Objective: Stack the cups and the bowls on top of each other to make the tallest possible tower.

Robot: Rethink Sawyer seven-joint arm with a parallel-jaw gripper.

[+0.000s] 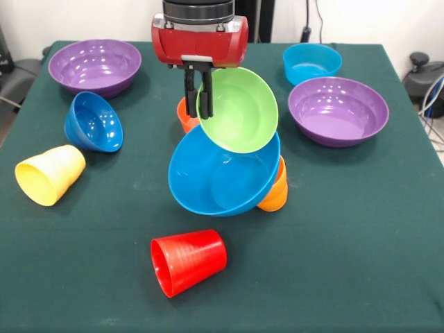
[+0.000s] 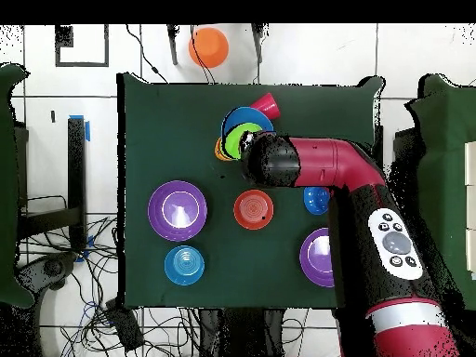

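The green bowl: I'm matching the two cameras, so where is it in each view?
Front view: green bowl at upper centre, tilted, its rim in the gripper.
Overhead view: upper centre, beside the arm's end.
Shared landmark: the large blue bowl under it.

The gripper [image 1: 198, 89] pinches the green bowl's [image 1: 239, 109] rim (tilted) above the blue bowl [image 1: 218, 177].

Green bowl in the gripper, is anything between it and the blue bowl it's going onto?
Nothing visible. The gripper pinches the green bowl by its rim, tilted, and its lower edge already overlaps the tilted blue bowl, which leans on an orange cup. Whether the bowls touch cannot be told.
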